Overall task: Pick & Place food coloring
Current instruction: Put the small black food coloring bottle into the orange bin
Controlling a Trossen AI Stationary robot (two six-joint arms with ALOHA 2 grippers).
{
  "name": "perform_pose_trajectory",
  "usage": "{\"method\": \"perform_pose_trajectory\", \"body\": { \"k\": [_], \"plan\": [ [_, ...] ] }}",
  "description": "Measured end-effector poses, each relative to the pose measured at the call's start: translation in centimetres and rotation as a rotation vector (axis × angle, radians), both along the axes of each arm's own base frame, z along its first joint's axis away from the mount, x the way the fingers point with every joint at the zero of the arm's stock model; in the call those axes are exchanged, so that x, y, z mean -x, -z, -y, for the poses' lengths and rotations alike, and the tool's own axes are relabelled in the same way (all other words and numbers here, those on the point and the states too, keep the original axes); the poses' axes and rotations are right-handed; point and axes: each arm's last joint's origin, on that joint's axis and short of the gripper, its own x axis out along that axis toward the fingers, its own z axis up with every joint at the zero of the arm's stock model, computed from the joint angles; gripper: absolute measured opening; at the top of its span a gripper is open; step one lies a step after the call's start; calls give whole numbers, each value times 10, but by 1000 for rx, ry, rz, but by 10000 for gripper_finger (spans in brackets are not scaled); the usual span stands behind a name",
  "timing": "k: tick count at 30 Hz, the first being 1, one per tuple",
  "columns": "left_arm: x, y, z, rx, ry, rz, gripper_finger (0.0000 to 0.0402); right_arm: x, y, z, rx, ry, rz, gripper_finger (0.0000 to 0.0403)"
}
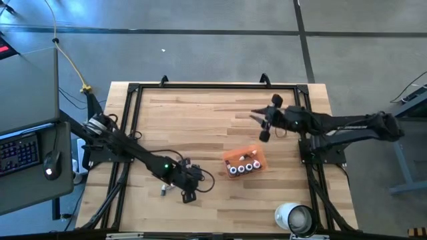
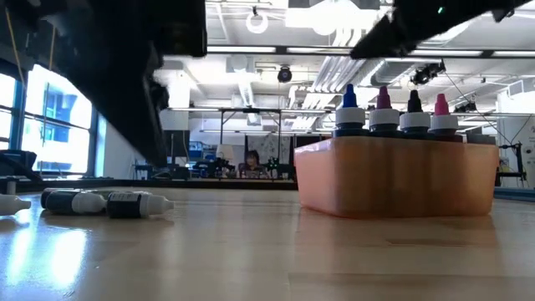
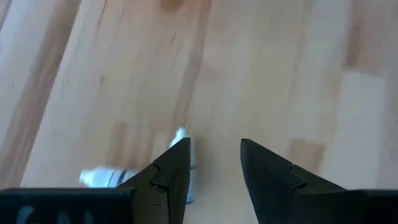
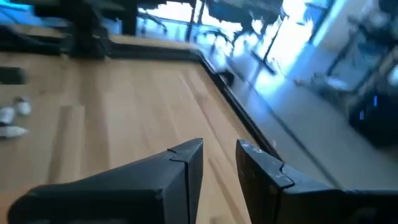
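High view: my left arm runs from the left edge of the frame down toward lower centre, where its left hand (image 1: 189, 189) hangs low over the tabletop (image 1: 200, 120). In the left wrist view its two dark fingers (image 3: 171, 171) stand apart with a plain gap between them, nothing gripped. My right arm reaches in from the right edge toward upper centre; the right hand (image 1: 261, 123) is raised, and in its wrist view its fingers (image 4: 186, 158) show a narrow gap, holding nothing.
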Motion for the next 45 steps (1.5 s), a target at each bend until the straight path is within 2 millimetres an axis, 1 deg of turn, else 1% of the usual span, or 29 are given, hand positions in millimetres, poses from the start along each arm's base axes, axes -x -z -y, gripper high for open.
{"method": "perform_pose_trajectory", "body": {
  "k": [1, 3, 7, 9, 12, 16, 19, 23, 26, 28, 29, 32, 36, 39, 42, 45],
  "plan": [
    [0, 4, 1, 6, -1, -17, 137, 2, 5, 6, -27, 21, 4, 89],
    [-2, 11, 2, 12, -5, -39, 137, 8, 21, 18, -90, 24, -23, 89],
    [-3, 16, 3, 20, -2, -60, 137, 19, 50, 34, -205, 9, 56, 85],
    [-1, 20, 1, -12, -9, -81, 137, 23, 56, 37, -204, -12, 125, 80],
    [-3, 18, -1, -14, -20, -72, 137, 28, 61, 37, -170, -69, 161, 73],
    [-2, 19, -2, -30, -19, -83, 137, 32, 62, 34, -141, -126, 178, 69],
    [-3, 16, -2, -59, -27, -74, 137, 34, 62, 34, -141, -95, 189, 71],
    [-3, -5, -3, -81, -82, -147, 137, 34, 62, 36, -186, -37, 205, 82],
    [1, -22, -4, -114, -145, -242, 137, 34, 64, 37, -139, -7, 172, 96],
    [-1, -31, -3, -104, -179, -234, 137, 34, 64, 38, -104, 36, 166, 109],
    [-1, -32, -3, -96, -191, -230, 137, 34, 64, 39, -89, 41, 161, 116],
    [-1, -29, -3, -64, -235, -237, 137, 33, 60, 39, -53, 35, 169, 136],
    [-1, -10, -2, -39, -266, -272, 137, 29, 39, 41, -9, 27, 218, 158],
    [-3, -2, 0, -14, -260, -261, 137, 27, 26, 41, -30, 25, 239, 166],
    [-3, 3, 0, -18, -261, -288, 137, 26, 25, 40, -110, -2, 240, 167],
    [-3, 6, -1, -43, -268, -295, 137, 26, 24, 39, -119, -42, 245, 167]
  ]
}}
